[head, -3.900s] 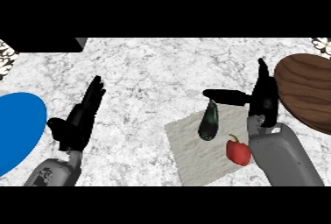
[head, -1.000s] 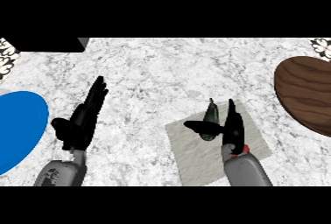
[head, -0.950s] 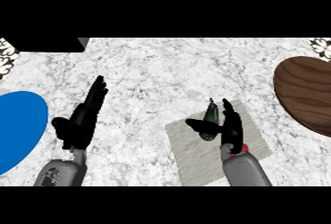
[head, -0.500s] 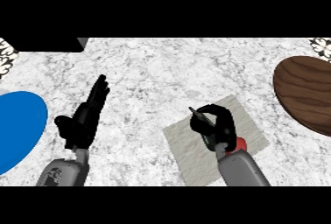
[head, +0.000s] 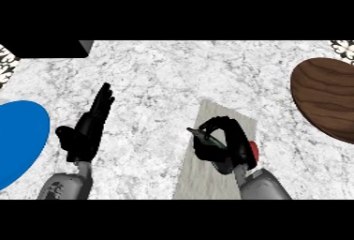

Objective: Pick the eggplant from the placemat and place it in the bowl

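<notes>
On the pale placemat [head: 207, 178] my right hand [head: 224, 145] has its fingers and thumb curled round the dark eggplant [head: 200, 135]. The eggplant's tip shows, sticking out to the left between thumb and fingers; the rest is partly hidden under the hand. The brown wooden bowl [head: 328, 103] lies at the right edge, well apart from the hand. My left hand [head: 88, 129] rests open at the lower left, fingers straight and pointing up.
A small red item [head: 254, 150] lies on the placemat just right of my right hand, mostly hidden. A blue plate [head: 17, 140] sits at the left edge. A black block [head: 48, 48] occupies the top left corner of the marble counter.
My right hand, straight beside the eggplant earlier, has curled its fingers and thumb round it. The left hand has not moved.
</notes>
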